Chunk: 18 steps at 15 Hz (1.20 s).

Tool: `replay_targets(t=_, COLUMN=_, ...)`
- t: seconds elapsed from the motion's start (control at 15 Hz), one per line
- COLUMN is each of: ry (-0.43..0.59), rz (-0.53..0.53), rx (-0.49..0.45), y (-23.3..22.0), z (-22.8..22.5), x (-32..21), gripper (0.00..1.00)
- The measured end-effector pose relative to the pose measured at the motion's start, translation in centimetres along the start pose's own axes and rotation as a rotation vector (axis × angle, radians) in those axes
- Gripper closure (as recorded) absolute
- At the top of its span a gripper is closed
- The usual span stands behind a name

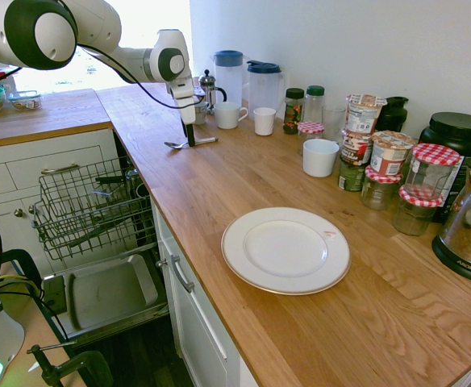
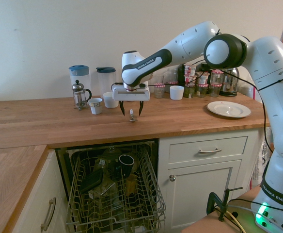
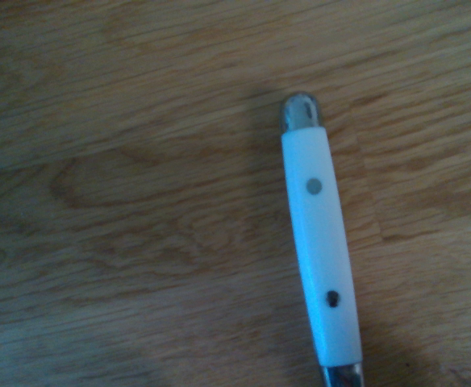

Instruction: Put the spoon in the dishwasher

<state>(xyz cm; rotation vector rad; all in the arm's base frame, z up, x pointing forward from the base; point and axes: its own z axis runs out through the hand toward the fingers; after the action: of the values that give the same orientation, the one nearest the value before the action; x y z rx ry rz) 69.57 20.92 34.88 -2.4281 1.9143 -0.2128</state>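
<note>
The spoon [image 2: 132, 117] lies on the wooden countertop [image 2: 180, 118], upper centre of the second exterior view, below the parted jaws of the gripper [image 2: 131, 109]. Arm [image 2: 149, 63] marking: "FRANKA EMIKA".

A wide stretch of bare wooden counter [image 1: 195, 181] runs between the spoon [image 1: 191, 143] and the white plate [image 1: 286, 250], with open air above. Mugs [image 1: 231, 115], lidded pitchers [image 1: 264, 90] and stacked jars [image 1: 381, 173] line the wall side. Below, the pulled-out dish rack [image 2: 115, 194] lies open from above, though a dark cup [image 2: 126, 164] and other dishes, apparently glassware, crowd its middle.
</note>
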Motion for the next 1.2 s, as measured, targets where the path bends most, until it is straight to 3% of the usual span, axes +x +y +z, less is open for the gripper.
replay_targets(t=0.27, ry=-0.005, rz=0.001, rx=-0.014, y=0.1, z=1.0, x=0.1, gripper=0.0)
replay_targets(t=0.33, ry=-0.005, rz=0.001, rx=-0.016, y=0.1, z=1.1, x=0.1, gripper=1.0)
replay_targets(t=1.2, ry=-0.044, rz=-0.016, rx=-0.023, y=0.1, z=1.3, x=0.8, gripper=1.0)
